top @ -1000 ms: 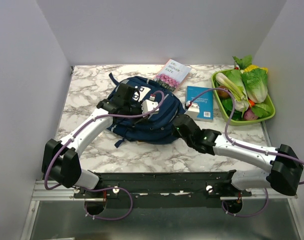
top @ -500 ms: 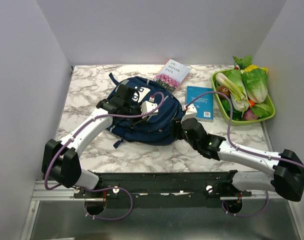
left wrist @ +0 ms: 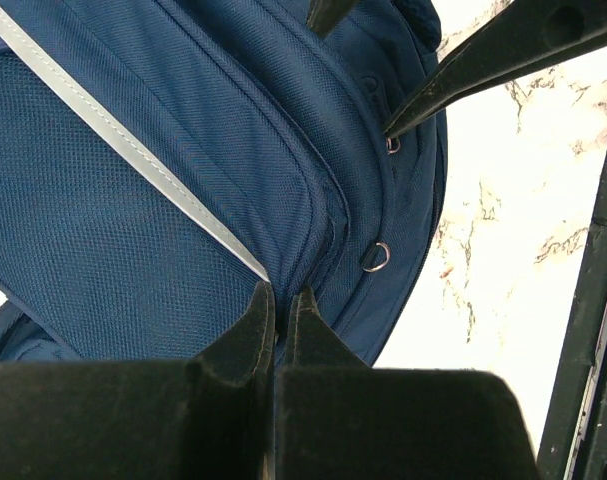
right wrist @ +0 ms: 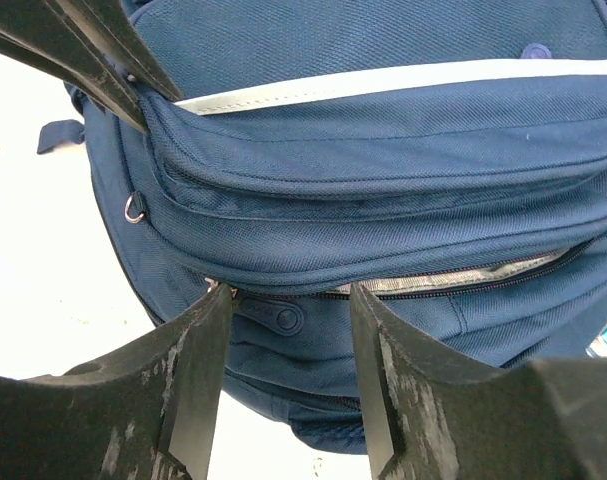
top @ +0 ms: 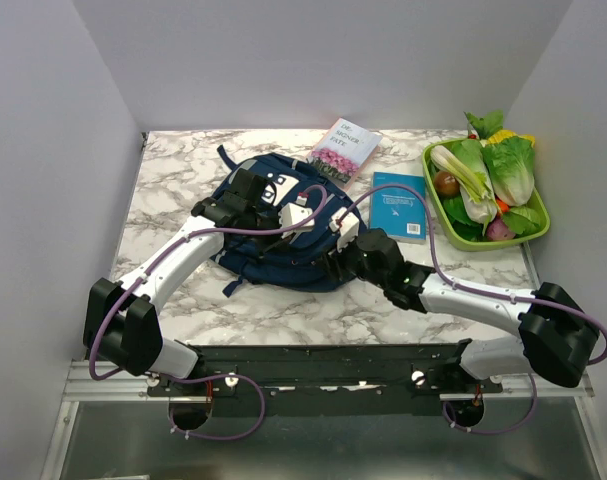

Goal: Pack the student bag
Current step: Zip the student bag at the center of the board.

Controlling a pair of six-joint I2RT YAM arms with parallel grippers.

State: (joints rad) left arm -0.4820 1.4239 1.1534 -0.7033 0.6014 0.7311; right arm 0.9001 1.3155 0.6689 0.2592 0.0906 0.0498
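Note:
The student bag (top: pixel 273 235), a navy backpack with a white stripe, lies in the middle of the table. My left gripper (top: pixel 305 228) rests on top of it, shut and pinching a fold of its fabric beside the white stripe (left wrist: pixel 276 300). My right gripper (top: pixel 331 256) is open at the bag's near edge. Its jaws straddle a dark zipper pull (right wrist: pixel 273 316) without closing on it. The zipper above is partly open and shows grey lining (right wrist: pixel 463 281). The bag fills the left wrist view (left wrist: pixel 133 180) and the right wrist view (right wrist: pixel 383 190).
A pink flower book (top: pixel 343 148) lies behind the bag and a blue book (top: pixel 398 205) to its right. A green tray (top: pixel 536 232) of vegetables stands at the far right. White walls enclose the table; a black rail (top: pixel 323 360) runs along the near edge.
My right arm has swung left from beside the blue book to the bag's near edge. The left gripper has stayed on the bag.

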